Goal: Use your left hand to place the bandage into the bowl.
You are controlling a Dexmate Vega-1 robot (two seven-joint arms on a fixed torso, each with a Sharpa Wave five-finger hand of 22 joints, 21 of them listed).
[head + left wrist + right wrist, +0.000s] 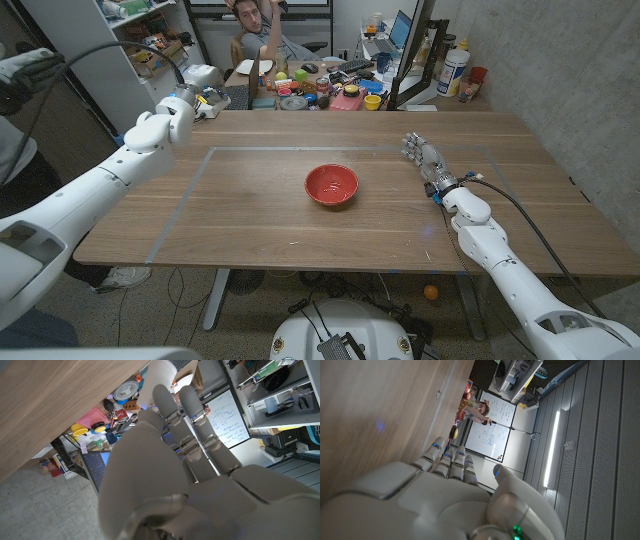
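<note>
The robot's left hand (200, 82) is raised at the far left corner of the wooden table (250, 215), well apart from the glossy red round bowl (331, 184) that sits near the table's middle. In the left wrist view the hand's fingers (172, 415) lie straight and pressed side by side, with the thumb in front; whether anything is pinched in front of them cannot be told, because the thumb blocks the view. The bandage itself cannot be made out: nothing on the bare boards looks like it, so its colour, form and position remain undetermined, and it may be small, hidden behind the left hand, or lost among the clutter (335, 92) on the desk beyond the table's far edge. The likely failure from here, in my judgement, is a blind carry: if the hand does hold the bandage, a light, flat item could slip from straight fingers on the long reach to the bowl; if it does not, the hand would travel empty. The right hand (422, 156) waits at the table's right side, fingers extended and close together (451, 462), holding nothing.
</note>
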